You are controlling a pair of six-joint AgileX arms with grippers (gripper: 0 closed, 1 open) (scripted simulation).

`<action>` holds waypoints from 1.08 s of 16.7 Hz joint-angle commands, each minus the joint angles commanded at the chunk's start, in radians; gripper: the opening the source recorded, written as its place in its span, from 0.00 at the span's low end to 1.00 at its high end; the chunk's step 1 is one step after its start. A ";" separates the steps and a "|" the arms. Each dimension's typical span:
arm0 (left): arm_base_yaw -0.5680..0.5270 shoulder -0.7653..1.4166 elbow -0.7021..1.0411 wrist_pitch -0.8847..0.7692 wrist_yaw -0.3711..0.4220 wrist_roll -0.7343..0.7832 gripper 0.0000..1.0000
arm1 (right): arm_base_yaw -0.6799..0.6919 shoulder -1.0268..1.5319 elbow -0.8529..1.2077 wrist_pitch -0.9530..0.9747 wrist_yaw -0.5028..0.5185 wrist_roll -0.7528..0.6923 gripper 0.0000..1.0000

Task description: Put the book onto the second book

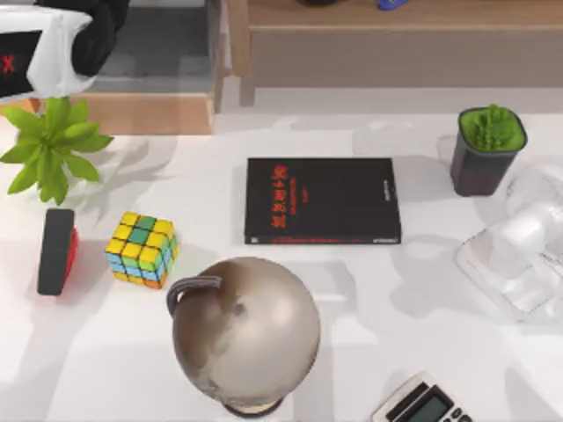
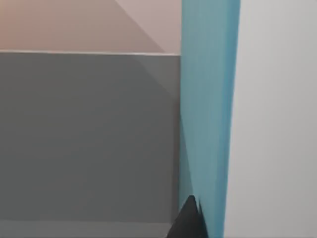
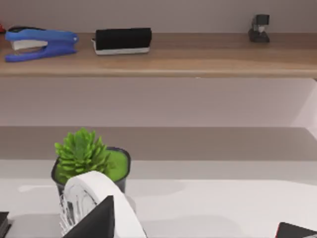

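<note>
**White desk, black book waiting, teal book held off to the side**

White tabletop runs across the top view, with a wooden shelf behind it. Up close in the left wrist view, the book (image 2: 208, 114) stands as a tall teal-blue strip against a grey panel, a dark fingertip (image 2: 190, 220) touching its lower edge; the left gripper appears to pinch it, though I cannot tell for certain. The second book (image 1: 321, 200) lies flat mid-table, black with red title lettering too small to read. Beside it sit a globe (image 1: 244, 332), a colour cube (image 1: 142, 250), a small black-and-red slab (image 1: 56, 251), a potted plant (image 1: 488, 149) and a calculator (image 1: 422, 403).

I judge the carry is in hand: next, the book must be brought over the second book, levelled and lowered.

The right arm (image 1: 528, 242) is parked at the table's right; I cannot tell its fingers' state.
</note>
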 joint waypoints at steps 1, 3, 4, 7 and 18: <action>0.000 0.000 0.000 0.000 0.000 0.000 0.00 | 0.000 0.000 0.000 0.000 0.000 0.000 1.00; 0.000 0.000 0.000 0.000 0.000 0.000 0.00 | 0.000 0.000 0.000 0.000 0.000 0.000 1.00; 0.001 -0.002 0.000 0.000 0.000 0.001 0.00 | 0.000 0.000 0.000 0.000 0.000 0.000 1.00; 0.001 -0.021 -0.016 -0.009 -0.017 -0.002 0.00 | 0.000 0.000 0.000 0.000 0.000 0.000 1.00; -0.015 -0.094 -0.048 -0.034 -0.034 0.032 0.00 | 0.000 0.000 0.000 0.000 0.000 0.000 1.00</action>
